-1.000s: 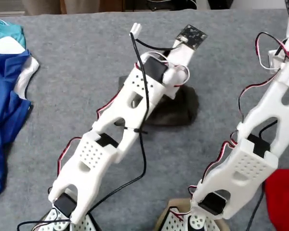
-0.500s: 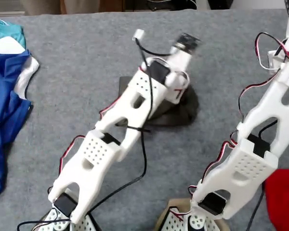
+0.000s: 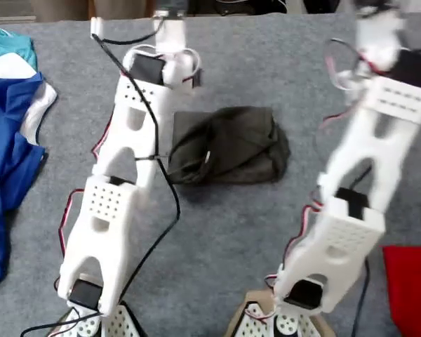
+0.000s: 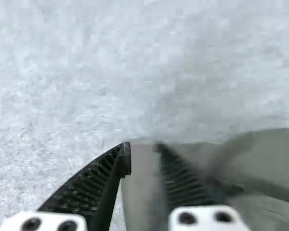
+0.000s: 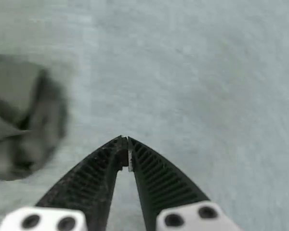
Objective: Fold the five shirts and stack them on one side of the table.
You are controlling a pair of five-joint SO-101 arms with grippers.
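Judging by the layout, the dark shirt [image 3: 228,144] lies roughly folded mid-table, not yet stacked. The left gripper [image 4: 142,149] hangs slightly parted and empty at its eleven o'clock. The right gripper [image 5: 125,142] is pinched closed on nothing. The next move probably calls for fetching the blue shirts [image 3: 10,140] at nine o'clock.

Red shirt [image 3: 410,291] cut off by lower right edge, blue shirt [image 3: 10,154] by left edge. Right arm [image 3: 396,102] smeared, upper right. Dark shirt [image 3: 231,144] blurry in both wrist views.
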